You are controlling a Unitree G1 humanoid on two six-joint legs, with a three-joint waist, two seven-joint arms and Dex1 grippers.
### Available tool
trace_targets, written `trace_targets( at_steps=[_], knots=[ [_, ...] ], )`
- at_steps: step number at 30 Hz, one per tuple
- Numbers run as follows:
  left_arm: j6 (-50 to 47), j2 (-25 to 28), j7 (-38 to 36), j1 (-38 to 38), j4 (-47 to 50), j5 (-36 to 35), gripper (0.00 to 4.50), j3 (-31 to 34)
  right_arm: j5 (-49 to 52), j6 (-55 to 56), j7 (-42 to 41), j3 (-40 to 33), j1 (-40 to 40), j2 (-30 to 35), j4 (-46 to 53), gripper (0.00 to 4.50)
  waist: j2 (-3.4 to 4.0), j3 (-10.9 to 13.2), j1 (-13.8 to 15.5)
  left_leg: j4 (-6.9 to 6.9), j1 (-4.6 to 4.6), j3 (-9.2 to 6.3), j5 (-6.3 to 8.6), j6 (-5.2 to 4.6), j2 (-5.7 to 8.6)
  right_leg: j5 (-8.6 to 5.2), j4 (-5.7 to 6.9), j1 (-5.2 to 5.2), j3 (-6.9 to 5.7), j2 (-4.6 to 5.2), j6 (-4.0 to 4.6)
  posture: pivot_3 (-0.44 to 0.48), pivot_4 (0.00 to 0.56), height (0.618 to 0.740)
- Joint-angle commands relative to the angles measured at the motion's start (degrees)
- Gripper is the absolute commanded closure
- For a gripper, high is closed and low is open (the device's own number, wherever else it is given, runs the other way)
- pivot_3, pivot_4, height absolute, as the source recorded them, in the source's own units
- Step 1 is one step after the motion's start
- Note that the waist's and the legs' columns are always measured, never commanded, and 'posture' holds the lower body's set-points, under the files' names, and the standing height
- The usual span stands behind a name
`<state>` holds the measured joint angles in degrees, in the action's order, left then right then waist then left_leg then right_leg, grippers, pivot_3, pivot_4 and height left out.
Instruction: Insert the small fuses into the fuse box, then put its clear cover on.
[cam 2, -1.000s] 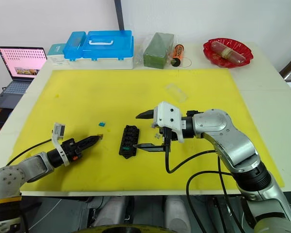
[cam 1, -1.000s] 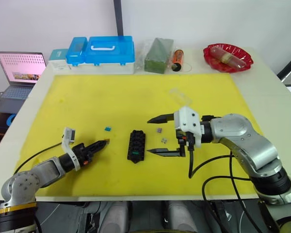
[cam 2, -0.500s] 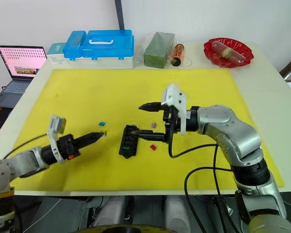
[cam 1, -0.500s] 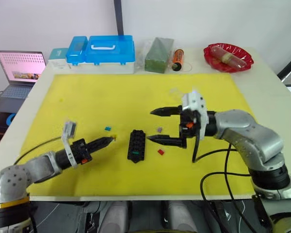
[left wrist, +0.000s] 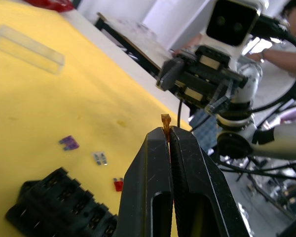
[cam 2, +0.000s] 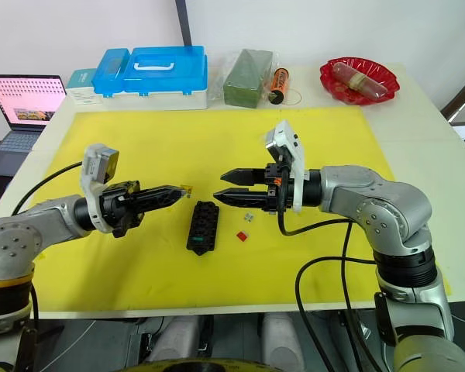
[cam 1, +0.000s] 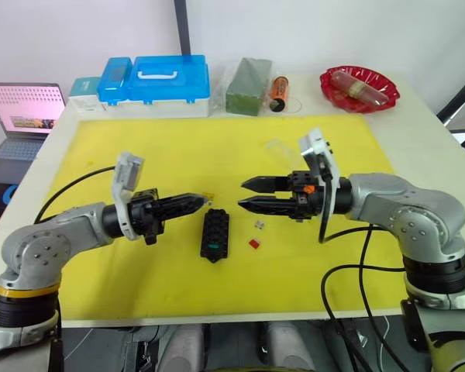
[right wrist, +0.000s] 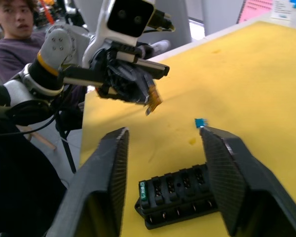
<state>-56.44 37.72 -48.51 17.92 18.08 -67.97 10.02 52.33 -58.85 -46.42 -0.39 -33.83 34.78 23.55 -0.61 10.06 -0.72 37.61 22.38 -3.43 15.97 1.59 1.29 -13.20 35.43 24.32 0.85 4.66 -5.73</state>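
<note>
1. You work over a yellow mat (cam 1: 139, 147) on a white table (cam 1: 418, 132).
2. Nearest you on the mat, the fuse box (cam 1: 215, 234) lies flat with a green fuse (cam 1: 208, 249) in its near end.
3. At the box's 3 o'clock, a red fuse (cam 1: 253, 243) and a grey fuse (cam 1: 260, 225) lie loose; the left wrist view also shows a purple fuse (left wrist: 69, 143) beside them.
4. Your left gripper (cam 1: 201, 199) hovers at the box's 11 o'clock, fingers pressed together on an orange fuse (left wrist: 165, 121).
5. Your right gripper (cam 1: 244, 195) hangs at the box's 1 o'clock, jaws parted and empty.
6. A blue fuse (right wrist: 201, 122) lies left of the box.
7. The clear cover (cam 1: 279, 149) rests farther off at 1 o'clock.
8. Along the far edge stand a blue-lidded case (cam 1: 159, 81), a green block (cam 1: 244, 77) and a red dish (cam 1: 359, 80).
</note>
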Motion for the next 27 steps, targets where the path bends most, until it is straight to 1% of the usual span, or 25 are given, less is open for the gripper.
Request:
trace_targets(
  at_steps=[1,3,11,16,27],
  knots=[
    [2.9,-0.1,-3.3,0.8,1.5,2.0,4.5,-0.8,2.5,-0.4,2.0,-1.9,-0.6,-0.5,2.8,2.48,0.0,0.0,-0.1,-0.02,0.0,0.0,0.0,0.0,0.0,0.0,0.0,0.01,0.0,0.0,0.0,0.0,0.15,0.74],
    [3.7,-0.3,-4.1,1.1,1.2,2.7,4.5,-1.2,3.7,-1.1,2.9,-2.2,-0.4,-0.4,3.1,3.08,0.0,0.0,-0.1,-0.05,-0.02,-0.01,0.0,0.0,-0.02,0.0,0.01,0.02,0.0,-0.03,0.0,0.0,0.15,0.74],
    [5.6,-0.9,-6.5,2.1,1.0,5.3,4.5,-2.9,8.5,-3.4,6.5,-2.9,-0.7,-0.8,3.8,3.08,0.0,0.0,-0.1,-0.07,-0.02,-0.01,0.0,-0.01,-0.02,0.05,0.0,0.01,0.0,-0.04,-0.09,0.0,0.15,0.74],
    [5.8,-1.9,-6.9,3.7,0.7,5.8,4.5,-3.3,10.6,-3.9,8.2,-2.8,-0.3,-0.9,3.7,3.08,-0.01,0.0,0.0,-0.06,-0.01,-0.01,-0.01,-0.01,-0.01,0.08,0.0,0.01,-0.02,-0.04,-0.15,0.0,0.15,0.74],
    [5.8,-3.3,-6.7,4.3,0.6,6.3,4.5,-3.9,13.9,-4.3,10.9,-3.0,0.1,-1.3,2.8,3.08,0.0,0.0,-0.1,-0.1,-0.02,-0.02,-0.01,-0.01,-0.02,0.1,0.0,0.02,-0.02,-0.06,-0.19,0.0,0.15,0.74]
  ],
)
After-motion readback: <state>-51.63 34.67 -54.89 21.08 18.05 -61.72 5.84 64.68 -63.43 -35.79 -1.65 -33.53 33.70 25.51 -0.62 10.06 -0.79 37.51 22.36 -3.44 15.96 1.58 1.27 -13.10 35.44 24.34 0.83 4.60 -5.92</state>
